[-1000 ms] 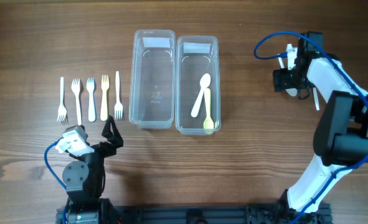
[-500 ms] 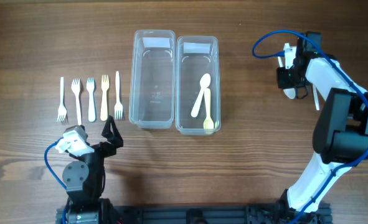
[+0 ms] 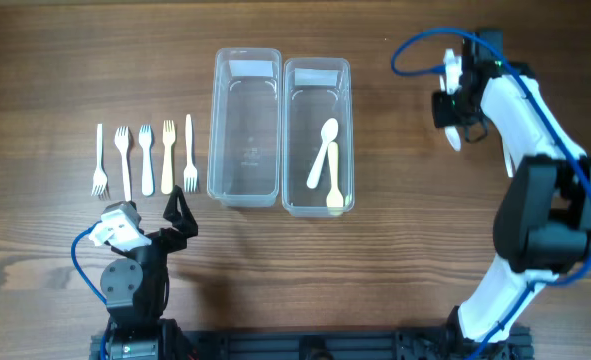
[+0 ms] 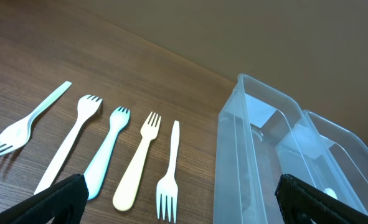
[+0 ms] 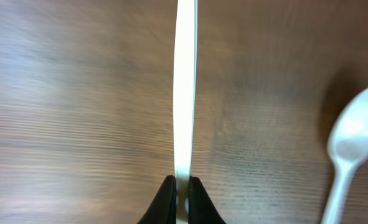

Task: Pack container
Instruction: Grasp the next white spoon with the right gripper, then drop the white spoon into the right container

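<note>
Right wrist view shows your right tool [image 5: 182, 185] pinching a white utensil [image 5: 185, 93] edge-on. Next, you probably carry it over the spoon container [image 3: 316, 64] and release

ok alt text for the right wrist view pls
The right gripper pinches a thin white utensil, seen edge-on and running straight up the frame. A white spoon lies at the right edge on the blurred wooden table.

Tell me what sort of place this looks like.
Probably a robotics lab bench, not a kitchen: a wood-grain table with a left arm and right arm mounted at its edge, five plastic forks lined up neatly, and two clear containers beside them.
</note>
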Motion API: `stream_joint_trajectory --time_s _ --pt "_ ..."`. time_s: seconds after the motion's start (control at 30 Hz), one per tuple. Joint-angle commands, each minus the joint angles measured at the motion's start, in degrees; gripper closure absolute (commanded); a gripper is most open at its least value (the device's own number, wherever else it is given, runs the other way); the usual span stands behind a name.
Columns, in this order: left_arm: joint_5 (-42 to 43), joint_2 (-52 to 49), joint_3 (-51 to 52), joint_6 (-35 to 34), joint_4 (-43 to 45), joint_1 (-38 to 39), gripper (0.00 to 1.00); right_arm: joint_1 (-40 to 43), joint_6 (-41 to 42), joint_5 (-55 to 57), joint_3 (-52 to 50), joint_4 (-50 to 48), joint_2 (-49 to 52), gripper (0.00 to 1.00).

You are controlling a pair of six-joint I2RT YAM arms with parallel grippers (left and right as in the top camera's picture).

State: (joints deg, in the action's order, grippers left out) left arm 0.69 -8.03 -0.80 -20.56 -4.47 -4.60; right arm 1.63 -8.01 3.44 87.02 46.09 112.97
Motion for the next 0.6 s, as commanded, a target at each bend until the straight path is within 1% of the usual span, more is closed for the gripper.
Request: stream_joint_trajectory --time_s 0.0,0.17,0.33,0.43,0.57 --pt "-0.2 0.2 0.3 -0.8 -0.1 -0.2 0.0 -5.0 3.8 -2.8 3.3 1.4 -8.7 0.96" --pt "-0.1 0.2 0.3 -0.8 -0.1 -0.2 0.0 -13.2 8.5 -6.4 3.3 3.3 -14.9 0.96" --pt "-0.2 0.2 0.3 -0.9 -0.1 -0.2 0.0 -21.2 12.9 -8.5 2.9 4.3 -15.4 0.96" --pt "-0.1 0.2 0.3 -0.8 -0.1 -0.2 0.0 -26.1 14.9 -7.8 0.3 2.1 -14.9 0.96" --pt "-0.1 0.2 0.3 -0.9 -0.1 -0.2 0.0 -28.9 16.2 -7.9 -3.8 -2.3 -14.0 0.93"
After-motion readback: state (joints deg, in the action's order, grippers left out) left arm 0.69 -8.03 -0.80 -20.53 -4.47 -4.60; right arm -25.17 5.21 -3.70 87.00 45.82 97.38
